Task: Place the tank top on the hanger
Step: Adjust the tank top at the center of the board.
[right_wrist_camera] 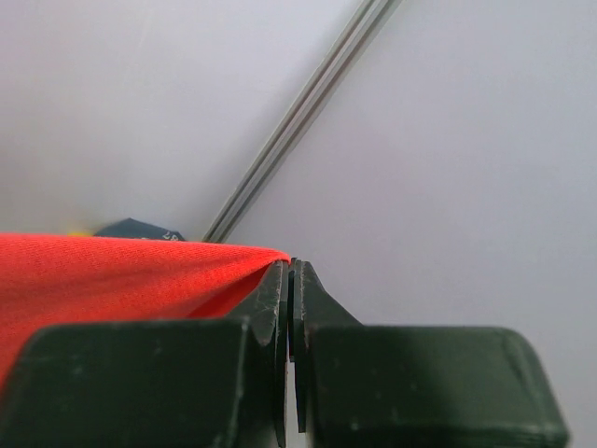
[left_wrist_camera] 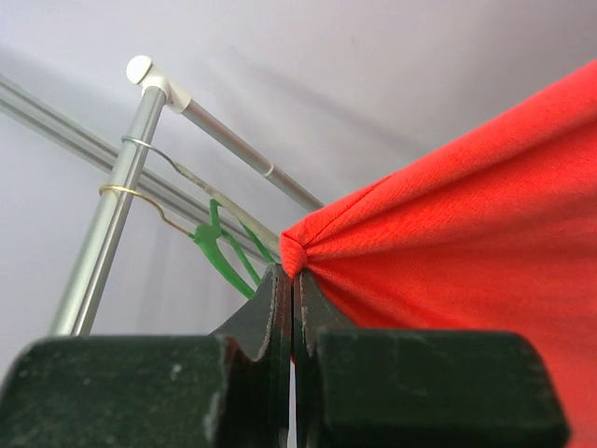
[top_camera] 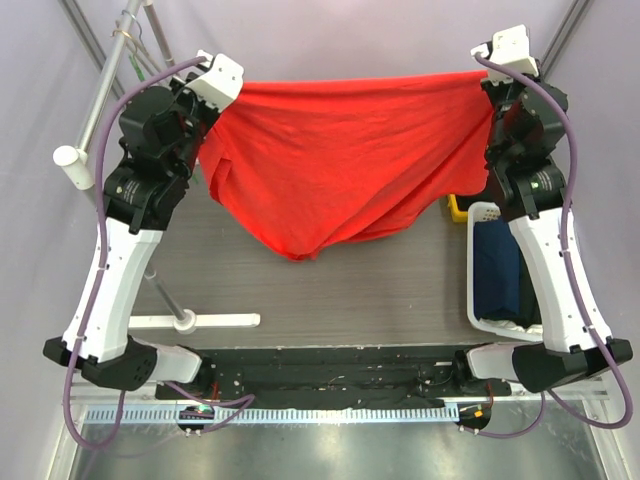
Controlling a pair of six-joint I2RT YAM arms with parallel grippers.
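Hanging stretched between both claws, the large bright red soft-fabric tank top (top_camera: 340, 170) fills the upper half of the overhead view. Its top edge runs taut from 10 o'clock to 2 o'clock. Its body sags in a rounded, creased belly toward 6 o'clock over the dark grey wood-grain table (top_camera: 300, 295).

Left black two-finger gripper (left_wrist_camera: 292, 280): jaws pressed together on a bunched corner of the garment. The cloth puckers into a small knot at the fingertips and fans out in fine-woven folds toward 3 o'clock.

Right black two-finger gripper (right_wrist_camera: 289, 271): jaws likewise clamped on the opposite corner, with the cloth running off smooth and flat toward 9 o'clock.

The thin green triangular plastic hanger (left_wrist_camera: 224, 257) hangs by its wire hook from the round silver metal rail (left_wrist_camera: 103, 252). It lies at about 10 o'clock from the left fingertips, just beside the pinched corner and partly behind one finger. Whether it touches cannot be told. A paler grey-beige hanger (left_wrist_camera: 219, 201) hooks onto the same rail above it.

At 4 o'clock overhead, a white perforated plastic basket (top_camera: 478, 215) holds dark navy folded clothes (top_camera: 495, 275).
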